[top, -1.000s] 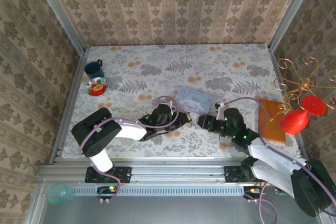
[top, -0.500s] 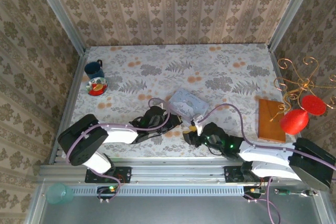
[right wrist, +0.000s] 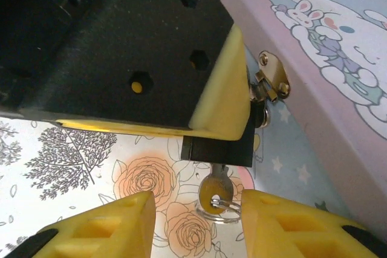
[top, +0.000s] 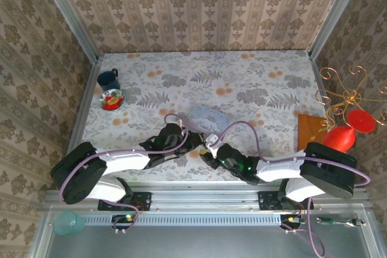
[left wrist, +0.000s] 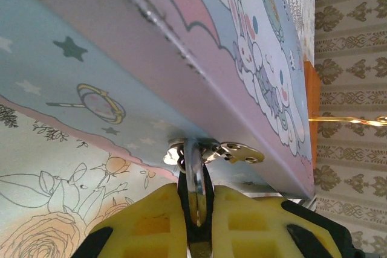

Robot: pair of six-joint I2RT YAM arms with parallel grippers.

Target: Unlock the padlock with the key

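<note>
The black padlock [right wrist: 217, 149] hangs by its silver shackle [left wrist: 195, 167] from the hasp [right wrist: 272, 77] of the pale blue cartoon tin [top: 208, 115]. My left gripper [left wrist: 196, 196] is shut on the padlock's shackle, its yellow pads either side, right up against the tin's side wall [left wrist: 91, 83]. A brass key [right wrist: 214, 190] with a wire ring sticks out of the padlock's underside. My right gripper [right wrist: 196, 225] stands open, one yellow finger [right wrist: 103, 228] on each side of the key, not touching it. In the top view both grippers, left [top: 193, 140] and right [top: 208, 149], meet at the tin's near edge.
A dark blue mug [top: 109, 78] and a small bowl [top: 112, 99] sit at the far left. An orange board [top: 309, 126] and a gold wire stand with red shapes [top: 341, 137] are at the right edge. A teal cup [top: 68, 223] lies off the table, front left.
My right gripper has swung left and low to the padlock, now straddling the key. The tin and my left gripper have shifted a little to the left.
</note>
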